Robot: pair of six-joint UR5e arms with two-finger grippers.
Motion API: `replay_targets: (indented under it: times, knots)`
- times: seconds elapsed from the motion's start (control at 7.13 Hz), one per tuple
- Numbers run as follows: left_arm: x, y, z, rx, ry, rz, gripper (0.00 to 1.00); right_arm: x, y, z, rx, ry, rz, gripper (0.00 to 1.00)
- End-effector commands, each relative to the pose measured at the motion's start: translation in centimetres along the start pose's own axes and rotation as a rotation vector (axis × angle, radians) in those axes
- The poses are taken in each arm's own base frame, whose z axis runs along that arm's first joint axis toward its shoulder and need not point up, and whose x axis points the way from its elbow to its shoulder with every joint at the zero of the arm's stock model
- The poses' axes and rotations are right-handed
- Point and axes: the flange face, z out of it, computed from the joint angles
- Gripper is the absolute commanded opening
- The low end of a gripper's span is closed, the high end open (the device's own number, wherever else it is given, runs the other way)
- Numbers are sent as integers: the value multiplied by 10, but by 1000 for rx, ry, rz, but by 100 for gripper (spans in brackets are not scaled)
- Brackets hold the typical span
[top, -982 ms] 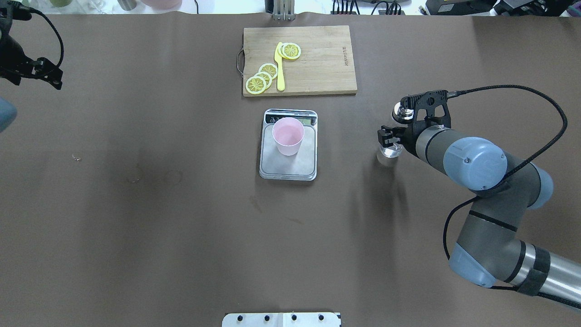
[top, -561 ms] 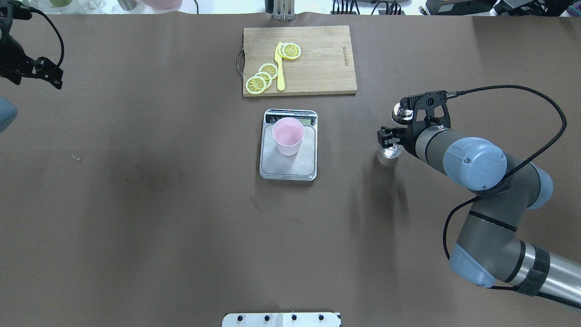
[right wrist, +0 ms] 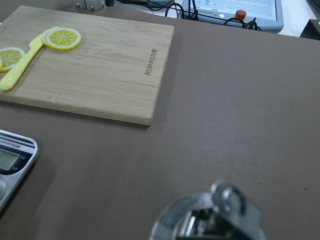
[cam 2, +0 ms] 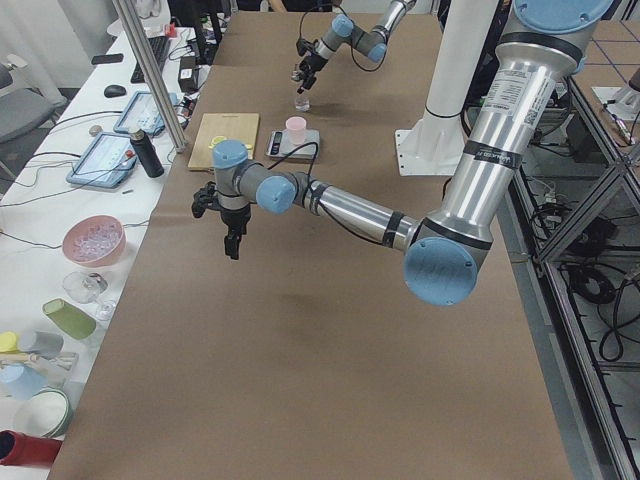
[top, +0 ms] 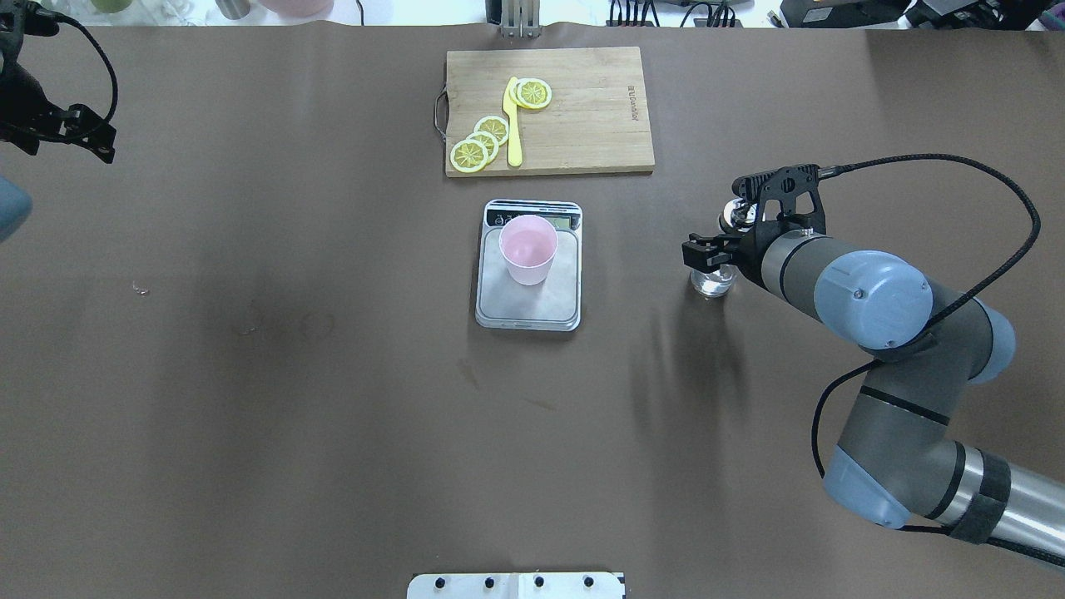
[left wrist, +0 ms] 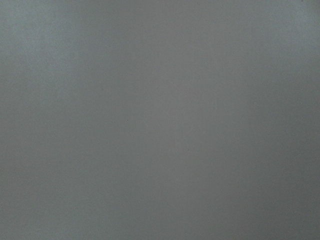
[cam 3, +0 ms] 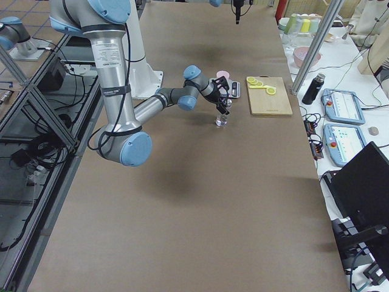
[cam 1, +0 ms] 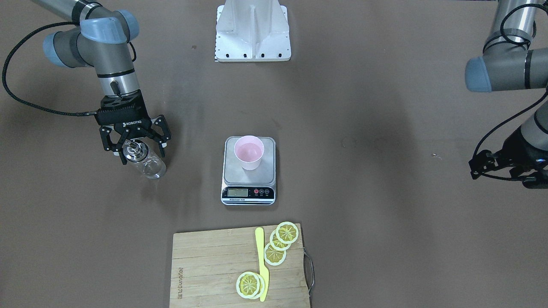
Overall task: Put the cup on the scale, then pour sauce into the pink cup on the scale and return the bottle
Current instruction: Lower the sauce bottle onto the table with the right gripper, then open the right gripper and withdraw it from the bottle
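Bottle (cam 1: pixel 153 169) upright, cap within right end effector (cam 1: pixel 142 157), jaws spread

uniform grey blur, nothing distinguishable

**Grey tubes, blue caps, black claws**

The right arm (top: pixel 894 433) is made of silver-grey tubes joined by rounded blue-grey caps (top: pixel 874 295) dotted with small screws. Black bands (top: pixel 986 487) ring the tubes. A braided cable (top: pixel 998 179), black, runs off its wrist. The right gripper (cam 1: pixel 142 157) is black, with "ROBOTIQ" in white. The left arm (cam 1: pixel 505 68) shares the grey and blue, with a thin cable (top: pixel 113 87) and a black left gripper (cam 2: pixel 232 247). The base (cam 1: pixel 252 30) is white with dark bolts.
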Motion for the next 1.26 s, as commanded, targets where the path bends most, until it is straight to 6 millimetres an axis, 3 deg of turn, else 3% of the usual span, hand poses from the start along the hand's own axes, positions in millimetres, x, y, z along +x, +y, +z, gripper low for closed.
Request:
replay_targets:
  times: [0.0,0.42,0.7,1.12]
  knots:
    - [0,0,0,0,1,0,98,3,-2,-20,-1,-26,9,100]
    - [-3,0,4,-5,-4,-4,98,26,11,-45,-26,-30,9,100]
    - [-2,0,3,-5,-2,-3,98,45,12,-88,-73,-77,21,100]
    - [-2,0,2,-3,-3,-2,98,103,-65,-167,-214,-122,152,100]
